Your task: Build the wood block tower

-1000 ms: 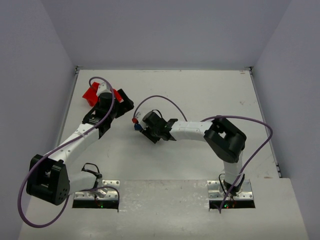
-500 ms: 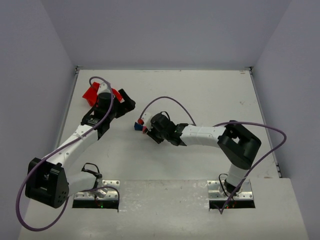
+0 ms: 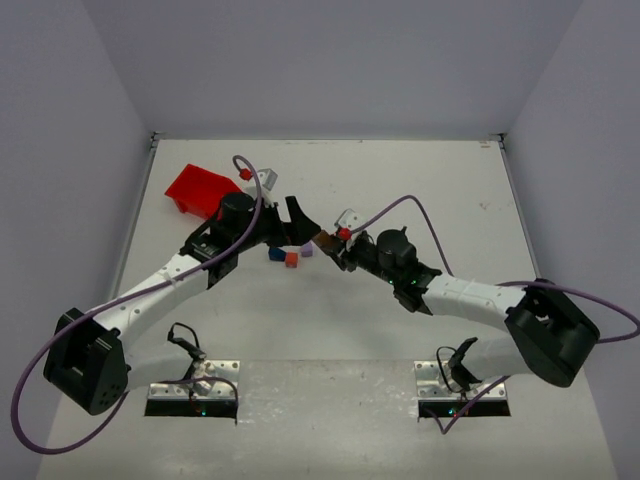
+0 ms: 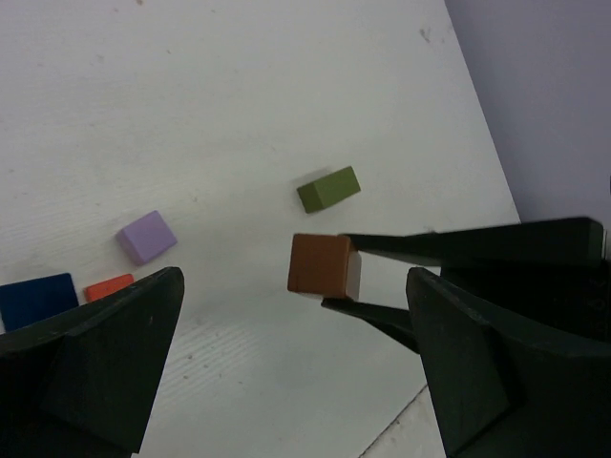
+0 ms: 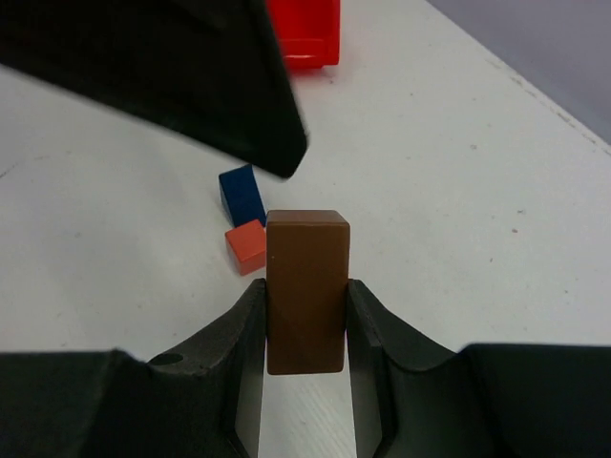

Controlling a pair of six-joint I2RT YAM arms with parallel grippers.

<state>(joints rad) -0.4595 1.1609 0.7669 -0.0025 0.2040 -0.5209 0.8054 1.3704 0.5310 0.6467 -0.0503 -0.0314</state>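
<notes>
Two hands meet mid-surface: the right hand [image 5: 306, 329] pinches a tall brown wooden block [image 5: 306, 286] roughly level, probably ready for stacking. The left hand [image 3: 287, 222] is spread, empty. Small lilac [image 4: 147, 237], orange-red [image 4: 109, 286] and dark blue [image 4: 36, 298] wooden blocks wait loose on the white surface [image 3: 420, 180].

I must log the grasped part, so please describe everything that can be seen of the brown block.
The brown block is a plain oblong piece, evenly brown and matte, looking like painted wood, with sharp edges. The right gripper clamps its two long sides between black fingers, and its far end sticks out past the fingertips. Only the fingers touch it. It appears to be held above the white table, near the orange-red block and the dark blue block.
</notes>
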